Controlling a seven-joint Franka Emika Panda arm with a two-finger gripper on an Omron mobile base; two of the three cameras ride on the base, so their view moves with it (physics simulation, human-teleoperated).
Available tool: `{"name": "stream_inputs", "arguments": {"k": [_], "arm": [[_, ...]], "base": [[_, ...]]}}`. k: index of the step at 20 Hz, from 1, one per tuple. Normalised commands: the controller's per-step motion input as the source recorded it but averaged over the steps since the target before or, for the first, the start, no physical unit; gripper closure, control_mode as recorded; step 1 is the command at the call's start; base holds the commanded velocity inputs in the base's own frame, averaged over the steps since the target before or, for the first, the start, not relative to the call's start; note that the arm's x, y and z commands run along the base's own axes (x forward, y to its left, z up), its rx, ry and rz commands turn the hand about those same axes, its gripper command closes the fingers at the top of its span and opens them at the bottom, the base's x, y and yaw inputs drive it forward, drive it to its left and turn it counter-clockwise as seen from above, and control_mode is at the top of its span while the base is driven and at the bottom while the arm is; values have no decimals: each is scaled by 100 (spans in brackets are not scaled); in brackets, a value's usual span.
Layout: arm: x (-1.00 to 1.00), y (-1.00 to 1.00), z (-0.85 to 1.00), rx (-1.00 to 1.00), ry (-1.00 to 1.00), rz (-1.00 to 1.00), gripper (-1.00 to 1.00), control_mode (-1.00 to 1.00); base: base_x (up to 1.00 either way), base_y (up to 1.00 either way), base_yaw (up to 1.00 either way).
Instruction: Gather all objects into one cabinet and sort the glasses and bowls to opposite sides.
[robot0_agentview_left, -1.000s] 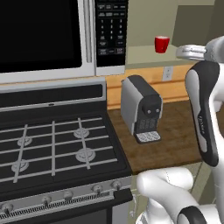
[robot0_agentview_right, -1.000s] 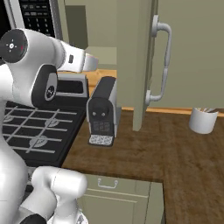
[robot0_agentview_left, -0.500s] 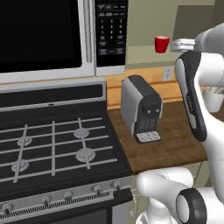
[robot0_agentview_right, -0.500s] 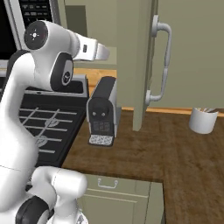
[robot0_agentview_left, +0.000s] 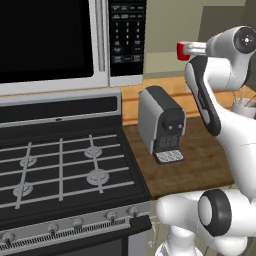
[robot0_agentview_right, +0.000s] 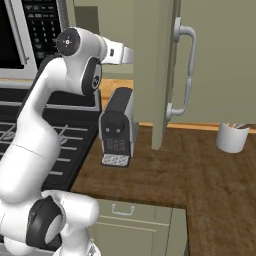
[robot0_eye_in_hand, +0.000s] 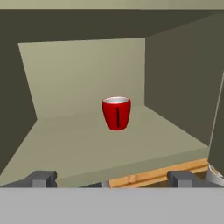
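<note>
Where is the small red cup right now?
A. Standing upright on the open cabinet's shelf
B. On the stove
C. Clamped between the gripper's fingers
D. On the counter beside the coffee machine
A: the red cup stands upright on the cabinet shelf, ahead of the open gripper, untouched.

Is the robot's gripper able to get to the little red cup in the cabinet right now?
Probably yes. In the hand view the red cup stands upright and alone on the cabinet shelf, straight ahead of the open gripper. The cabinet door is swung open, and nothing sits between the fingertips and the cup.
</note>
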Motion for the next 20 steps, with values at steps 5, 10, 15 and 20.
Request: {"name": "stream_inputs", "arguments": {"k": [5, 10, 15, 20], "arm": [[39, -2, -4, 1, -5, 0, -100, -100], [28, -17, -4, 2, -2, 0, -100, -100], [4, -17, 0, 7, 0, 0, -100, -100], [19, -21, -5, 7, 0, 0, -100, -100]], "base": [[0, 0, 0], [0, 0, 0], [0, 0, 0], [0, 0, 0]]}}
